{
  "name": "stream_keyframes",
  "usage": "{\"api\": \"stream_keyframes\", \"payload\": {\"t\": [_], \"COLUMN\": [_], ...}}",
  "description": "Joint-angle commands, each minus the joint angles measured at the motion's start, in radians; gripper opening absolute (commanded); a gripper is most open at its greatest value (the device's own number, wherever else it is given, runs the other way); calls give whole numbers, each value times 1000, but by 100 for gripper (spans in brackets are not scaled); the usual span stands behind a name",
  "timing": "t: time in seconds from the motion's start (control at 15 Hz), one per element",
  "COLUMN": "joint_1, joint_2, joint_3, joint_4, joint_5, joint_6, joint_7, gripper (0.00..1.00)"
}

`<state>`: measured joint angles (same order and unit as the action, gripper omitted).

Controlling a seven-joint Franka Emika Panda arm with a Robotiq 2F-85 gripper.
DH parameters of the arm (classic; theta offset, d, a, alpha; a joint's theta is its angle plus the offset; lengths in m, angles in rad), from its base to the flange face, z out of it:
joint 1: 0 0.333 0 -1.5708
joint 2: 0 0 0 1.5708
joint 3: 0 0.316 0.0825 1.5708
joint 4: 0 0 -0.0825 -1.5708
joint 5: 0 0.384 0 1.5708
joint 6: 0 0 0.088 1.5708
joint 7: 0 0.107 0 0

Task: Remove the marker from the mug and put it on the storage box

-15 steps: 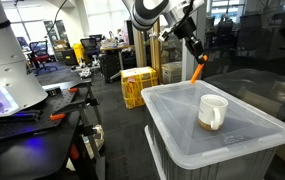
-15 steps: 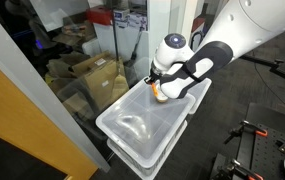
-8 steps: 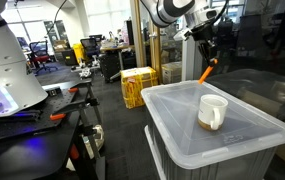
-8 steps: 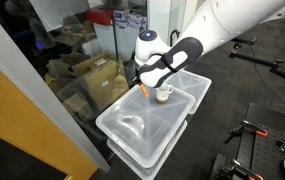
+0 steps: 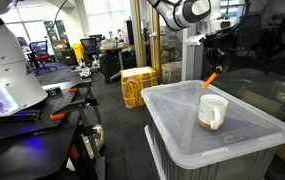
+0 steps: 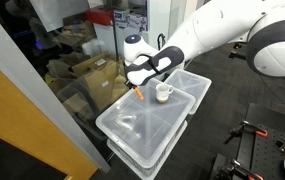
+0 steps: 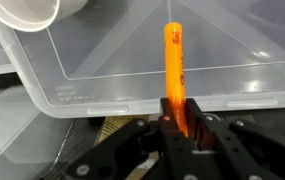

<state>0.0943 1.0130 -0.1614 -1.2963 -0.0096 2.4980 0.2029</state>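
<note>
My gripper (image 7: pixel 177 118) is shut on the orange marker (image 7: pixel 174 62), which sticks out from between the jaws. In an exterior view the gripper (image 5: pixel 218 62) holds the marker (image 5: pixel 210 79) in the air just above and behind the white mug (image 5: pixel 213 110). The mug stands upright on the ridged lid of the translucent storage box (image 5: pixel 172 125). In an exterior view the marker (image 6: pixel 137 92) hangs over the box lid (image 6: pixel 132 125), to the left of the mug (image 6: pixel 163 92). The mug's rim shows at the top left of the wrist view (image 7: pixel 27 12). The marker is clear of the mug.
Yellow crates (image 5: pixel 138 84) stand on the floor behind the box. A dark workbench with tools (image 5: pixel 32 115) is beside it. A second bin (image 6: pixel 147 160) sits under the storage box. Cardboard boxes (image 6: pixel 92 75) lie behind glass.
The gripper has carried the marker down and sideways away from the mug, across the box lid. The arm has swung along with it. The mug has not moved.
</note>
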Motion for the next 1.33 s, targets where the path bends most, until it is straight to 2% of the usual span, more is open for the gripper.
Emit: {"api": "stream_keyframes", "payload": {"t": [0.0,0.8,0.87,0.93,1.07,1.27], "joint_1": [-34,-37,-37,-37,-38,-36], "joint_2": [86,199,204,209,220,235], "joint_3": [38,36,36,37,37,31], "joint_4": [168,346,355,366,385,409], "joint_5": [-20,-47,-47,-47,-46,-46], "joint_6": [-120,-217,-225,-231,-241,-236], "joint_7": [-38,-42,-42,-42,-40,-23], "gripper": [5,5,7,44,52,74]}}
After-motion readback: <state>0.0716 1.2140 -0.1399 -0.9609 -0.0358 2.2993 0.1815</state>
